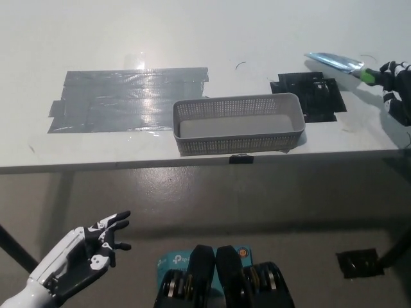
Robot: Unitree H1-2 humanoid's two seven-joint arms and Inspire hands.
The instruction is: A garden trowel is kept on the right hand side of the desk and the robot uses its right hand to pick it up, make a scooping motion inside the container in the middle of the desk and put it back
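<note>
One-handed: grips garden trowel [337, 61] by its green handle in black right hand [399, 88] at far right, blade over desk [192, 38] beyond black mat [308, 97], apart from mesh basket [239, 142]. Rests white left hand [82, 256] low, fingers spread.

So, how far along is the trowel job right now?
Pickup looks done: the right hand grips the garden trowel by its green handle, beyond the black tape patch. It is not yet over the grey basket, so scooping and putting it back remain. The left hand rests open at lower left.
</note>
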